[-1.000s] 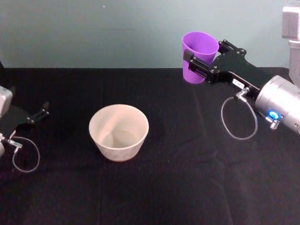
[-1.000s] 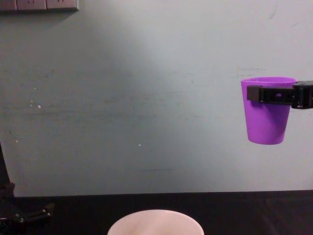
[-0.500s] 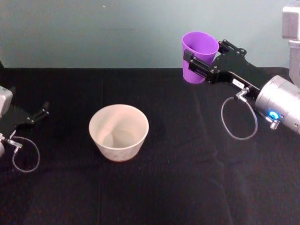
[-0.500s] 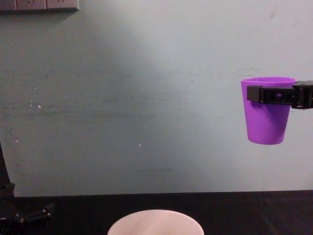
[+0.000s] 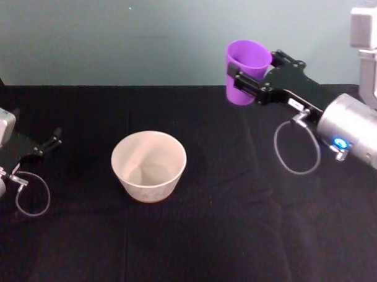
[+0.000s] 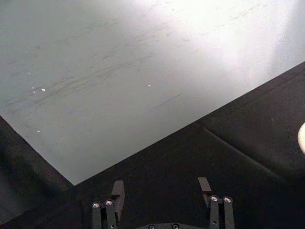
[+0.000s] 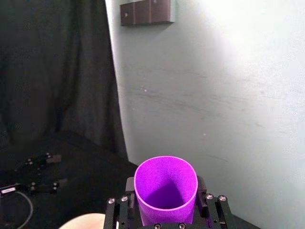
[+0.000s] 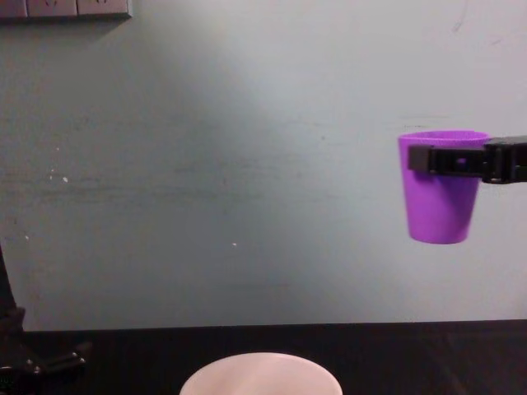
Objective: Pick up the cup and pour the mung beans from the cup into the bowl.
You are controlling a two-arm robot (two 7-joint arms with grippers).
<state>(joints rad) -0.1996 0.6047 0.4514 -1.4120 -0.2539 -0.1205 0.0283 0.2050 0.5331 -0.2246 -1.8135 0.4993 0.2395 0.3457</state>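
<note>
Right now the right jaws are shut tight on the cup (image 5: 245,72), one jaw on each side, just under its rim. The right arm (image 5: 351,127) holds the cup high in the air, well above the desk (image 5: 234,241). The cup stands straight, mouth up and bottom down, so nothing can spill out yet. I cannot tell if there are beans inside; in the right wrist view its inside looks plain purple. The bowl (image 5: 146,188) sits on the desk, well apart from the cup. From the right jaws it lies down low, off toward the robot's left and closer to the robot's body. It looks empty, so I think no pouring has been done. I think the cup must first go across until it is over the bowl, and only then tip its mouth down toward it. If it tips too soon, the beans could land on the desk. The left jaws are wide open and hold nothing; they rest low by the desk, far over on the other side of the bowl from the right jaws.
</note>
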